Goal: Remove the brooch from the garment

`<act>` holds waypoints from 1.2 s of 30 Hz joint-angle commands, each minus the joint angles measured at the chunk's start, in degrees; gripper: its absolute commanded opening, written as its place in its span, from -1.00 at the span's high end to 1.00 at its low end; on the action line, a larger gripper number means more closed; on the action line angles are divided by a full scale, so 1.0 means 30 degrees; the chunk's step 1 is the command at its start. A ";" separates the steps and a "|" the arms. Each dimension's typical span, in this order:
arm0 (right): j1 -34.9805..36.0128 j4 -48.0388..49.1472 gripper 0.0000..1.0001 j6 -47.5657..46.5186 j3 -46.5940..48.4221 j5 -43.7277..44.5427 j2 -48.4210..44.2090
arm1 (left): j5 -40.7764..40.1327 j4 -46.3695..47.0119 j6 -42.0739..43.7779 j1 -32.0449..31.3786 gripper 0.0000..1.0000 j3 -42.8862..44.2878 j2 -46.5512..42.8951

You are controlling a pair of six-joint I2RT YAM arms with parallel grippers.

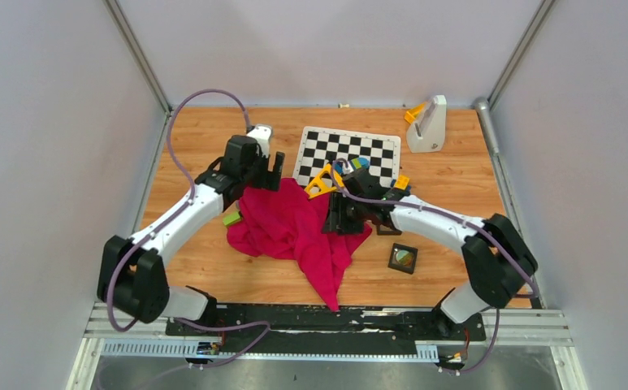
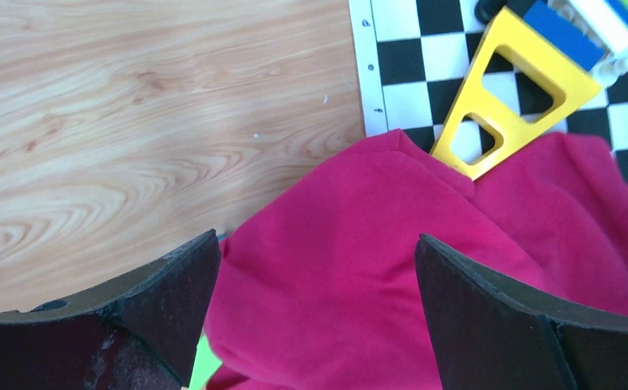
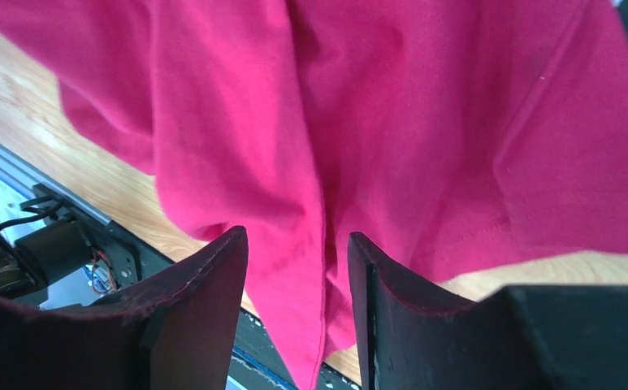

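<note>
The brooch (image 1: 405, 259) seems to be the small yellow-green disc in a black square frame (image 1: 393, 265) on the table, off to the right of the garment (image 1: 294, 231) and apart from its edge. No disc shows on the cloth in any view, so I judge the pin is already off the fabric and parked where it cannot get lost in the folds. The top view is too small to be sure.

The garment lies crumpled mid-table, one corner trailing toward the arms' bases.

The left gripper (image 2: 318, 252) hangs over the garment's far-left corner with its fingers (image 2: 172, 301) wide apart and nothing between them. It looks placed to pin or lift that corner if the cloth needs steadying.

The right gripper (image 3: 298, 244) sits over the garment's right side, where a seamed fold runs down toward the near edge. Its fingers (image 3: 205, 292) stand part-way apart. The fold shows in the gap, and I cannot tell whether either pad touches it.

A yellow toy block (image 2: 505, 89) rests partly on the garment's far edge, and a green block (image 1: 231, 218) peeks out at its left edge. Both could snag if the cloth is dragged.
</note>
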 commanded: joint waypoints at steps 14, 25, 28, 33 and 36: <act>-0.0183 0.1687 1.00 -0.1502 0.3539 -0.3157 0.4955 | 1.0969 -0.2294 0.3028 0.2476 0.44 0.4467 0.7521; -0.3655 -0.2363 1.00 -0.3012 0.7559 -0.1627 0.0827 | 0.8086 -0.3465 0.2071 0.2598 1.00 0.7139 0.4352; -0.4628 -0.3877 1.00 -0.3691 1.0531 -0.1168 0.0479 | 0.6407 -0.3728 0.1022 0.2613 1.00 0.8837 0.2815; -0.5882 -0.8267 1.00 -0.4926 1.9248 -0.0070 0.1807 | 0.3181 -0.6054 0.0310 0.2733 1.00 1.4522 0.1810; -0.6309 -1.0011 1.00 -0.5367 2.4416 0.0059 0.2675 | 0.2353 -0.6485 0.0234 0.2762 1.00 1.7195 0.1161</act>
